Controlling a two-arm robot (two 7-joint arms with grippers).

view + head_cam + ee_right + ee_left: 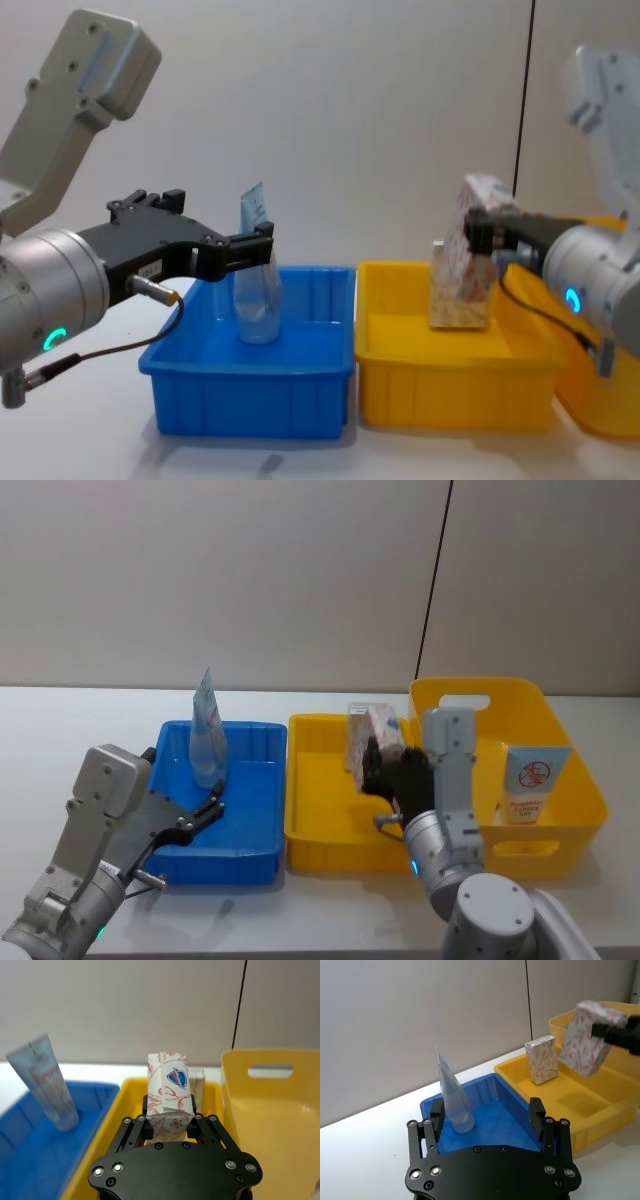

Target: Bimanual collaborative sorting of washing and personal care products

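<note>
A light-blue tube (207, 735) stands upright in the blue bin (255, 855). My left gripper (205, 815) hovers open over the bin's near side, just in front of the tube (454, 1102), with nothing between its fingers. My right gripper (169, 1115) is shut on a speckled cardboard box (169, 1092) and holds it tilted above the small yellow bin (320, 840). A second speckled box (543, 1059) stands upright at the far end of that bin. A larger tube with a red circle logo (533, 780) leans in the big yellow bin (590, 800).
The three bins sit side by side on a white table, blue on the left and the big yellow one with handle cut-outs on the right. A plain wall runs close behind them. Bare table lies left of the blue bin.
</note>
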